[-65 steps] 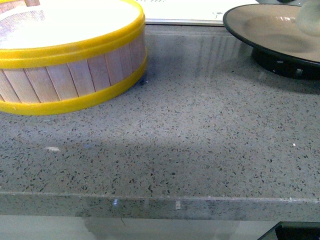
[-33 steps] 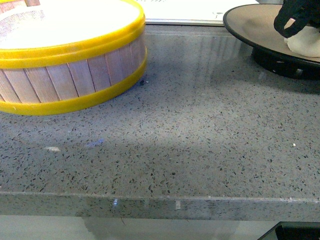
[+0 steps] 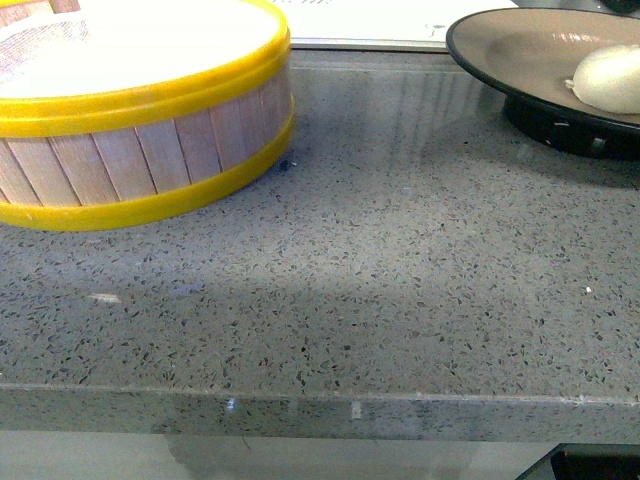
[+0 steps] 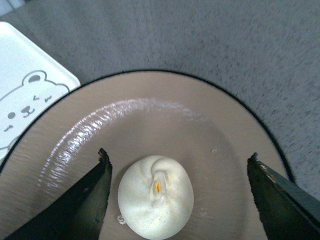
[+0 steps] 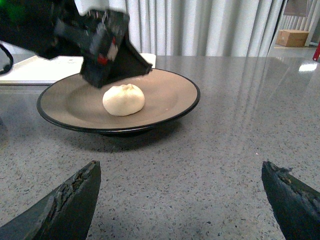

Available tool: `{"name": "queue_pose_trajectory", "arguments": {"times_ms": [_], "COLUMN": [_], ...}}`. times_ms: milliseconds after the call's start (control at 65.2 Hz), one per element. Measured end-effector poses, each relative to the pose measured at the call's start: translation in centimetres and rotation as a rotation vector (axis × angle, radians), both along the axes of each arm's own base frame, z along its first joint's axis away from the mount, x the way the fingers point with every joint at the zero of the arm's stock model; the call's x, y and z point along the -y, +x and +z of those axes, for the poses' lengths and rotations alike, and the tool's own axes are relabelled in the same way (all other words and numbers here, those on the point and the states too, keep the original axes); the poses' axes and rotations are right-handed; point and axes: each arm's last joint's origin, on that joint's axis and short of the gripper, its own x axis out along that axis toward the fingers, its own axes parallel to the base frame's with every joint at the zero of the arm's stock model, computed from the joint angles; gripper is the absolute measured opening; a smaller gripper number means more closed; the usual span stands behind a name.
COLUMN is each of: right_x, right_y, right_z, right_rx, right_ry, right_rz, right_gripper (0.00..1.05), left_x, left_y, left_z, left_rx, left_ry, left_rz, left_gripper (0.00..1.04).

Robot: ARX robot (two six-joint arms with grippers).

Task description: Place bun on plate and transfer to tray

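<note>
Now the grey speckled tabletop (image 3: 400,280) carries the pale bear-printed tray (image 3: 380,18) at 12 o'clock in the front view. The plate (image 3: 520,50) is just beside it at about 1 o'clock. The bun (image 3: 610,78) rests inside the plate, near its middle. The left gripper (image 4: 177,157) hangs directly above the bun, jaws spread wide, touching nothing. The right gripper (image 5: 180,167), also spread, sits low with the plate's rim dead ahead, so it looks better placed to take the plate; the tray lies beyond.
</note>
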Motion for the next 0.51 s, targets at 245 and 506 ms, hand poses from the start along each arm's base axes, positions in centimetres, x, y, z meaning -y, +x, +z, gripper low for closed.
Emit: {"name": "queue_pose_trajectory", "arguments": {"times_ms": [245,506], "right_x": [0.0,0.0], "right_y": [0.0,0.0], "right_z": [0.0,0.0], "right_rx": [0.000,0.000], "right_ry": [0.000,0.000], "right_rz": [0.000,0.000], "right_gripper": [0.96,0.96], "left_x": [-7.2,-17.0], "left_y": [-2.6,-6.7], "left_z": [7.9,10.1], "left_rx": [0.151,0.275], "left_ry": [-0.200,-0.159], "left_rz": [0.081,0.227], "left_gripper": [0.98,0.98]}}
